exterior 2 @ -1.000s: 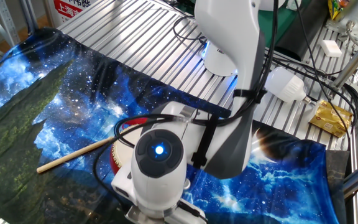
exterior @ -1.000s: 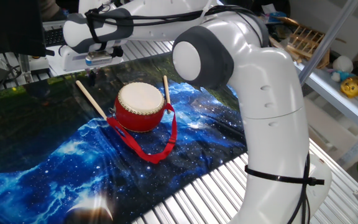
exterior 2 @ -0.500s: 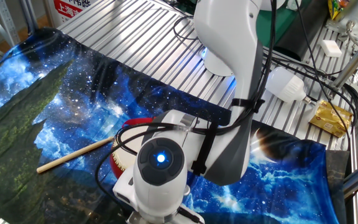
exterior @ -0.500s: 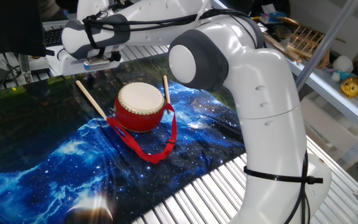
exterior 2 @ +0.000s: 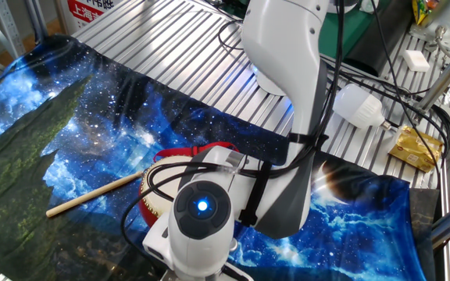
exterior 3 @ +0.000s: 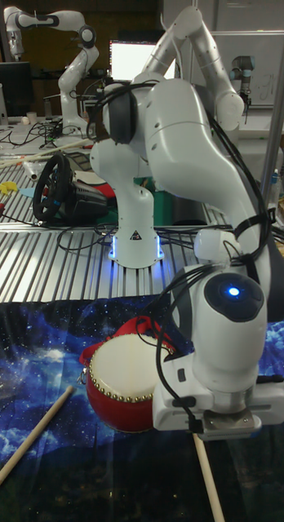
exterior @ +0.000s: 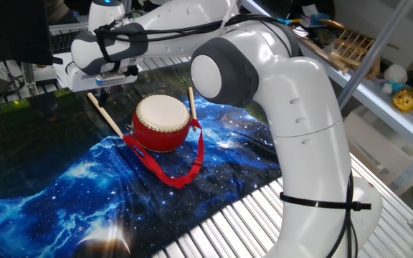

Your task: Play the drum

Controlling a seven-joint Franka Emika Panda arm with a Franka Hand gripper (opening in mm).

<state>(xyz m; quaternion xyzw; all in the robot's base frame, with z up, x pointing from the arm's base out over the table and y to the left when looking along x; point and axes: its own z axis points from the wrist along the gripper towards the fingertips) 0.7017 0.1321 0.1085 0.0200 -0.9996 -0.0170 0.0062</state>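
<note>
The drum (exterior: 162, 120) has a red body and cream skin and sits on the starry cloth, its red ribbon (exterior: 185, 172) trailing toward the front. It also shows as the drum (exterior 3: 117, 391) and, partly hidden by the arm, the drum (exterior 2: 151, 204). One thin wooden stick (exterior: 106, 115) lies left of it. My gripper (exterior: 100, 81) hangs over that stick's far end and is shut. In the tall view the gripper (exterior 3: 199, 428) stands at the stick (exterior 3: 209, 481). A second stick (exterior: 191, 104) lies on the cloth to the drum's right.
A blue galaxy cloth (exterior: 70, 193) covers part of the slatted metal table (exterior: 242, 215). A shelf (exterior: 378, 93) with small items runs along the right. A steering wheel (exterior 3: 56, 188) and the robot base (exterior 3: 134, 236) stand behind. A yellow packet (exterior 2: 414, 148) lies on the slats.
My gripper has come down a little, over the left stick's end. The drum and both sticks have stayed where they were.
</note>
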